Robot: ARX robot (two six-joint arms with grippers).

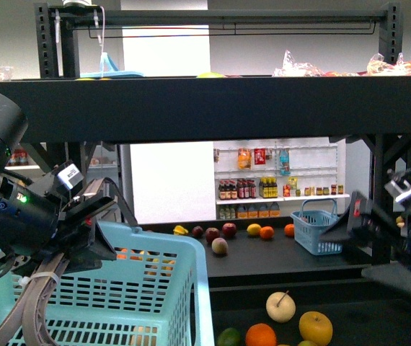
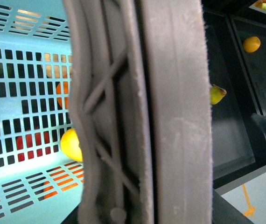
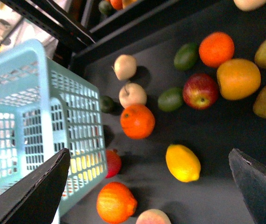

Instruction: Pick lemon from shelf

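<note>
The shelf (image 1: 191,108) is a black rack with dark tray tiers that carry loose fruit. In the right wrist view a yellow lemon (image 3: 183,163) lies on the dark tray (image 3: 217,135), among oranges, apples and limes. My right gripper (image 3: 148,156) hangs open over it, and the lemon sits between the two black fingers, nearer one of them and touching neither. My left gripper (image 1: 83,231) is shut on the grey handle (image 2: 137,112) of a pale blue basket (image 1: 140,288), which it holds at the lower left. My right gripper (image 1: 364,223) shows at the right in the front view.
A small blue basket (image 1: 315,227) stands on the rear tier with more fruit. White store shelving with bottles (image 1: 277,184) lies behind. The pale blue basket (image 3: 35,126) is close beside the lemon, with an orange (image 3: 137,121) and a mandarin (image 3: 115,203) nearby. Round fruit (image 2: 71,144) shows behind the basket's mesh.
</note>
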